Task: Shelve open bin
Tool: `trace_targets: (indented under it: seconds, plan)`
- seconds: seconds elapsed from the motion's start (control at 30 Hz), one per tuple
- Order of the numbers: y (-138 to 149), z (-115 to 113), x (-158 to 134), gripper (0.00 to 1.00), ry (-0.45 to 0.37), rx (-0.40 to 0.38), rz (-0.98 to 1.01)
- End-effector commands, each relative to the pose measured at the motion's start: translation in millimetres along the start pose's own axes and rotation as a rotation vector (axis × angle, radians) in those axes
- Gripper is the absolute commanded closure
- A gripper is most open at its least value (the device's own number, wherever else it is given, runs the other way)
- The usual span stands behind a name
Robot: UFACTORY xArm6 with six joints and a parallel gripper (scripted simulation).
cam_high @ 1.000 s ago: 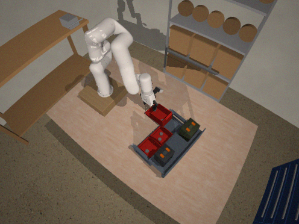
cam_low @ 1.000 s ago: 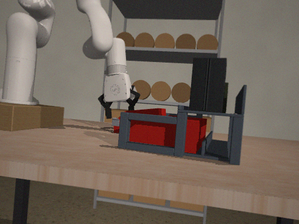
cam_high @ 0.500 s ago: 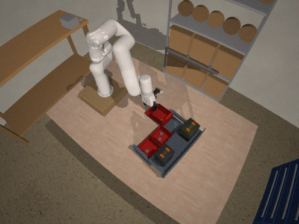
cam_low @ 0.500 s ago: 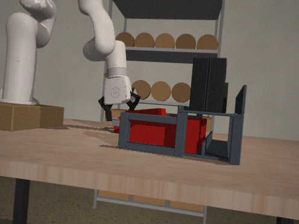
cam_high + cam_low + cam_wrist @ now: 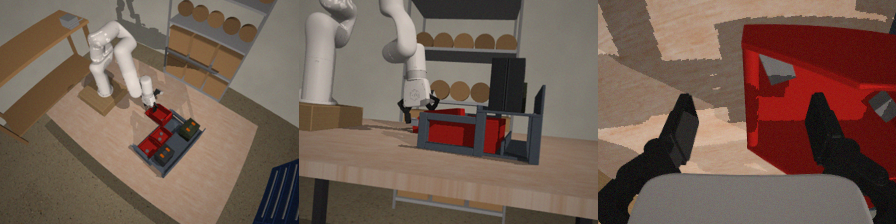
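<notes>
the red bin [image 5: 159, 114] sits on the table [image 5: 90, 132] at 12 o'clock of the shelf [image 5: 169, 171], not yet lifted, so the carry, placing and release all remain. my gripper [image 5: 751, 107] hangs spread wide and empty, one finger inside the bin's wall, one outside. the free place [image 5: 178, 144] looks open from above, with dark boxes [image 5: 189, 129] at its back.

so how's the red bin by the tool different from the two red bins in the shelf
The bin by the tool stands on the table at the shelf's end, outside its frame; the two shelf bins stand side by side inside it. The open tool straddles the loose bin's wall, one finger inside, gripping nothing; nothing is at the shelf bins. All three are red, open-topped, with grey parts inside.
</notes>
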State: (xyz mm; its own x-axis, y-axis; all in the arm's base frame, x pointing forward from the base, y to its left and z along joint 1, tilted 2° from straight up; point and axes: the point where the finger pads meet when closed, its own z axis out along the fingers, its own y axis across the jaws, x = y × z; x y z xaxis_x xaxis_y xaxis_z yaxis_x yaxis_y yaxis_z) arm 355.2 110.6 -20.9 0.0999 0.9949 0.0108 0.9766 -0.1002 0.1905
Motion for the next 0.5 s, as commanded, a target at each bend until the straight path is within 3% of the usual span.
trace_targets:
  seconds: [0.0, 0.47]
  plan:
    - [1.5, -0.1, 0.6, 0.00, 0.000, -0.007, 0.000]
    - [1.5, 4.0, 0.5, 0.00, 0.000, -0.007, 0.000]
